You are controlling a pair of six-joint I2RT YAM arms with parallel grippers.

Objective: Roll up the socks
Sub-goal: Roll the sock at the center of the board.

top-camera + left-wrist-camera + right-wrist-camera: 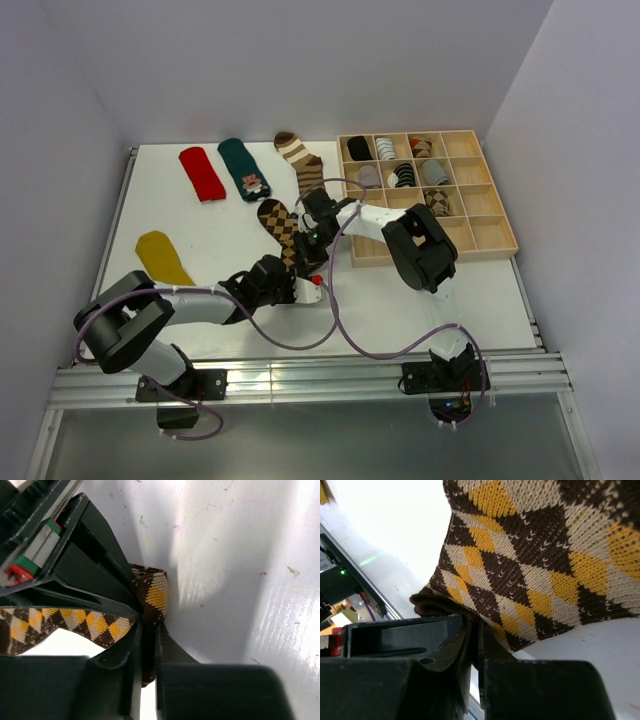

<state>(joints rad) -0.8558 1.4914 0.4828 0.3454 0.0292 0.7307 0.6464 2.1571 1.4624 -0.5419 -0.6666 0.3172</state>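
Enclosure: plain white walls (300, 60) around a white desk (230, 215), faintly speckled, with a compartmented wooden tray (490, 232) at far right. Socks on the desk: red sock (201, 172), teal sock (244, 168) and striped sock (298, 160) far, mustard sock (162, 257) near left, brown argyle sock (278, 222) centre. Left fingers (120, 597) and right fingers (492, 660) each pinch tight on the brown argyle sock's edge.
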